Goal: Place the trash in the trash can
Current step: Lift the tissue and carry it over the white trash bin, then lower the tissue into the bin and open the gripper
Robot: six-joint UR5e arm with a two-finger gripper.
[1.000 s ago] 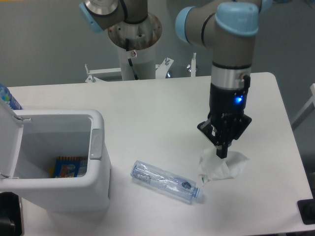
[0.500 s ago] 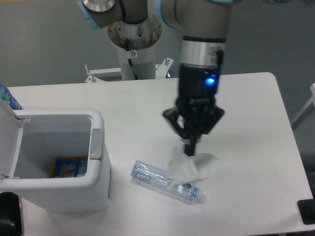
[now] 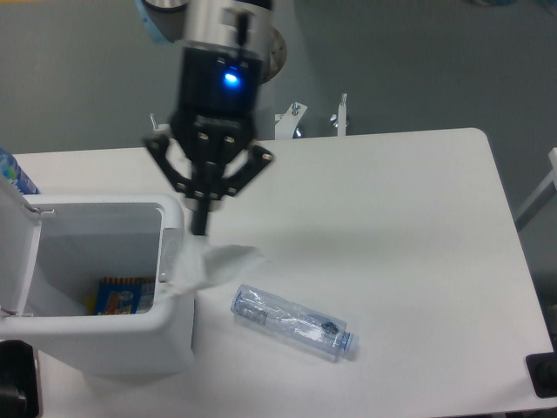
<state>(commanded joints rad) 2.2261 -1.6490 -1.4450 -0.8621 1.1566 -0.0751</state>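
Tissue (image 3: 211, 266), crumpled white, draped from fingers (image 3: 200, 228) over bin rim (image 3: 171, 252)

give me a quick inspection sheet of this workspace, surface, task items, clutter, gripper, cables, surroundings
surface: white rectangular table, bare on its right half
trash: crumpled white paper tissue hangs from the gripper at the bin's right rim; crushed clear plastic bottle lies on the table right of the bin
bin: white rectangular plastic trash can, lid open, grey latch tab on the right rim
clutter: colourful flat packet on the bin floor; blue item at the left edge, unclear
gripper: two-finger gripper shut on the tissue, blue light lit above it
cables: thin black cable on the arm's base column
surroundings: grey wall behind; dark object at the lower right edge
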